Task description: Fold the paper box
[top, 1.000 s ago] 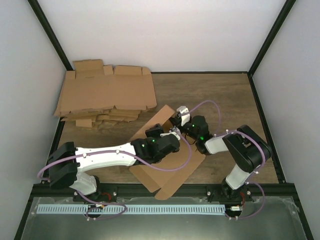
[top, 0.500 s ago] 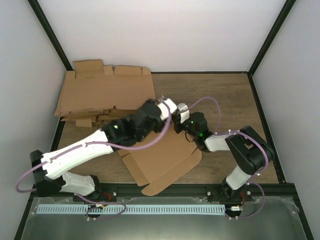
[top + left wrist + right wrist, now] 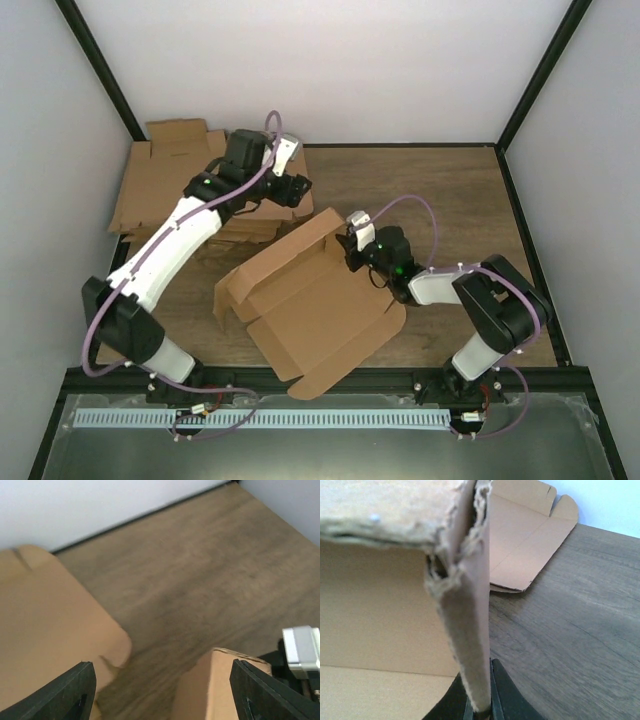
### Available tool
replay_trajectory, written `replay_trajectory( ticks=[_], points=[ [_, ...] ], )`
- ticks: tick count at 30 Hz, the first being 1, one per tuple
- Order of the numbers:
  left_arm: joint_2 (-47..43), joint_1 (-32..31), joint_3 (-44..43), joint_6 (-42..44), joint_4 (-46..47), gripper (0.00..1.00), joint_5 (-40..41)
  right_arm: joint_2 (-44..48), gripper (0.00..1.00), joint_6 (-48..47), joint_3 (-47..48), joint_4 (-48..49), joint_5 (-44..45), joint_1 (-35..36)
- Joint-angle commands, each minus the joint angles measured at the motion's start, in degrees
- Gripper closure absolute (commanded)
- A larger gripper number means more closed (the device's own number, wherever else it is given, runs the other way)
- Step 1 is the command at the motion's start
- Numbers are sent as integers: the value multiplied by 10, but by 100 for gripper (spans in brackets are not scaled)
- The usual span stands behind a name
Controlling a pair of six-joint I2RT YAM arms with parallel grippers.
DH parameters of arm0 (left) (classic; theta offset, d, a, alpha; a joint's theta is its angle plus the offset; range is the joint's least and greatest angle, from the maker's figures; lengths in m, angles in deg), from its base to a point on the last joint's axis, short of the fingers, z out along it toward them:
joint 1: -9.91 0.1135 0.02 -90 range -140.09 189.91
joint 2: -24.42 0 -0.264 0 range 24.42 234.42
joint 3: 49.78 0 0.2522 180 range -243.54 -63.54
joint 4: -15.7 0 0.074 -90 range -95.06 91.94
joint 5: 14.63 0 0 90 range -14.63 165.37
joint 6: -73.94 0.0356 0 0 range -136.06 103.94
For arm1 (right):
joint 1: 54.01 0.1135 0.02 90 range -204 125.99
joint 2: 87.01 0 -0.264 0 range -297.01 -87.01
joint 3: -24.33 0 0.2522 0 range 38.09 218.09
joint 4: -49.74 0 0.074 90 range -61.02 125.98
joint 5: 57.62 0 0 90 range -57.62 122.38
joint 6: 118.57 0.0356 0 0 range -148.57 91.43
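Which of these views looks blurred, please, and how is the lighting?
Left wrist view: smeared throughout, the pile of blanks and the table grain soft. Right wrist view: sharp, torn fibres of the paper box crisp. Top external view: sharp, evenly lit, soft shadows.

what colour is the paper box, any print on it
The paper box is plain brown, no print; top external view shows it best.

From where I stand, no writing, label, brand or number can be read on anything here. The paper box point(image 3: 320, 310) is plain brown cardboard with no print on the faces that show. The pile of flat blanks point(image 3: 150, 190) behind it is just as bare.
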Motion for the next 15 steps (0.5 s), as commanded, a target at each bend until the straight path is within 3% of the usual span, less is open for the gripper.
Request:
replay_trajectory(
  ticks=[1,5,15],
  points=[
    [45,3,-24,-7,-3,24,-164,-4,97,-4,15,7,16,14],
    [91,3,-41,3,-13,30,-214,-19,96,-4,19,22,19,19],
    [122,5,-1,11,-16,40,-219,-55,91,3,11,87,8,27]
  ],
)
